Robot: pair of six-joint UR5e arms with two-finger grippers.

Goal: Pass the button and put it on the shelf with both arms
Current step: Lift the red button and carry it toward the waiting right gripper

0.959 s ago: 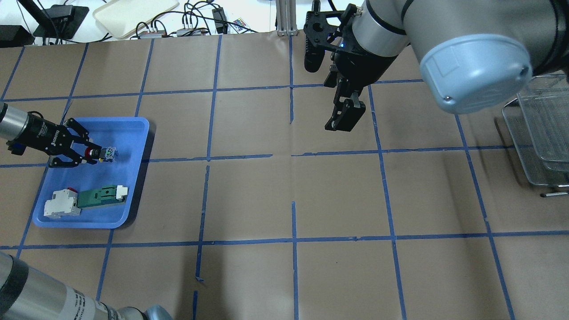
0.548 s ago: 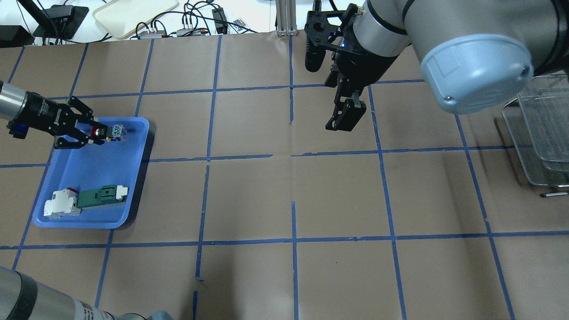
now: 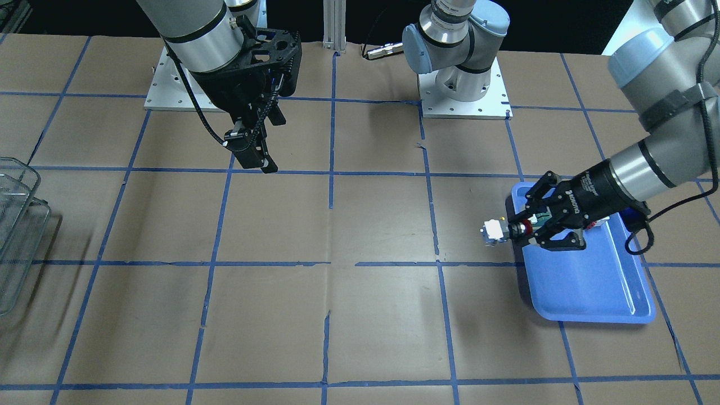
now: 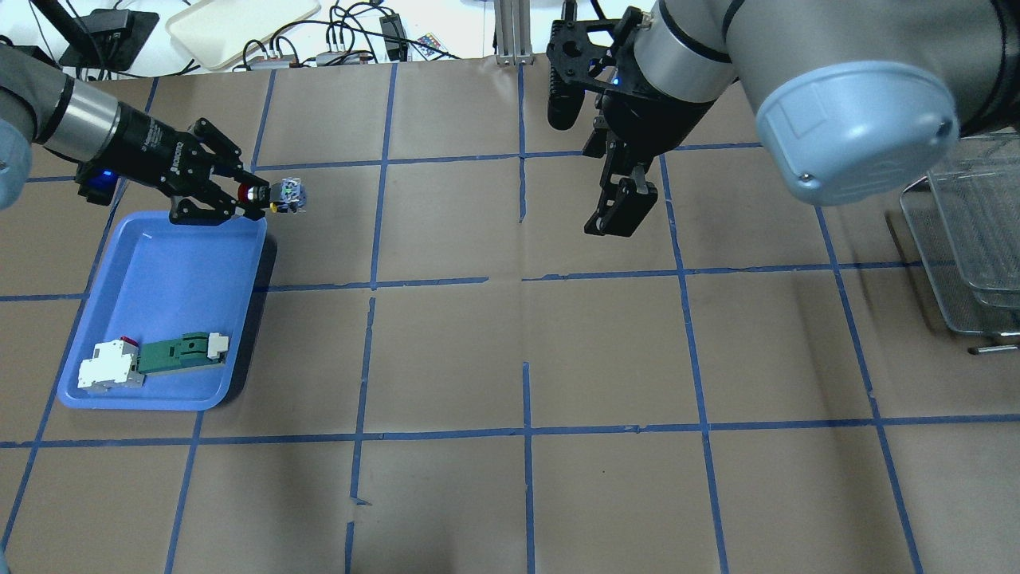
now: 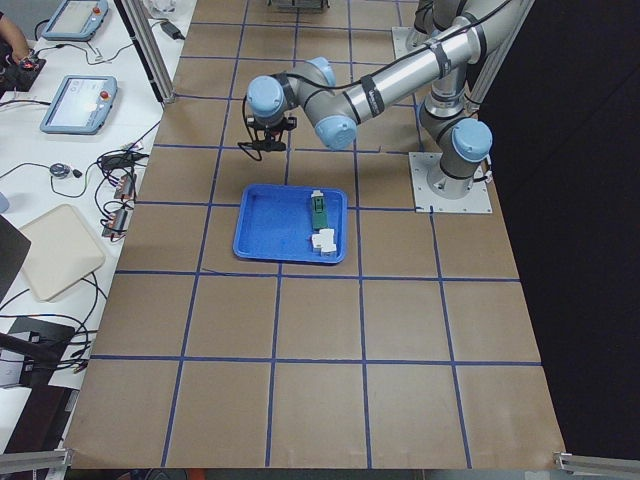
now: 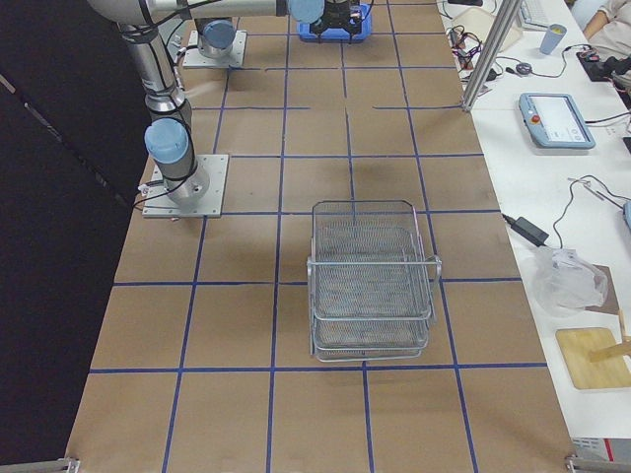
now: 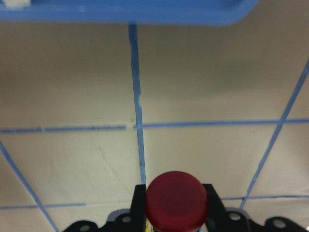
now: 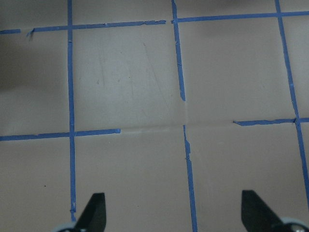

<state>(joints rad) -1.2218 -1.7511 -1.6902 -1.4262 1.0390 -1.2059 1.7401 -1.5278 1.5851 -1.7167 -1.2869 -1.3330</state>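
My left gripper (image 4: 252, 195) is shut on the button (image 4: 285, 194), gripping its black collar just behind the red cap. It holds the button in the air just past the far right corner of the blue tray (image 4: 171, 263). The front-facing view shows the button (image 3: 495, 232) sticking out of the left gripper (image 3: 519, 231) beside the tray's edge. In the left wrist view the red cap (image 7: 177, 200) sits between the fingers. My right gripper (image 4: 617, 214) is open and empty, hanging over the table's far middle. The shelf (image 6: 370, 286), a silver wire-mesh rack, stands at the right end (image 4: 972, 239).
The blue tray (image 3: 585, 287) holds a green-and-white flat part (image 4: 182, 351) and a white block with a red tab (image 4: 107, 365) at its near end. Brown paper with blue tape lines covers the table. Cables and a cream tray (image 4: 239, 24) lie beyond the far edge.
My left gripper has lifted the button out of the blue tray and carried it toward the far side and to the right. The right arm has barely moved.
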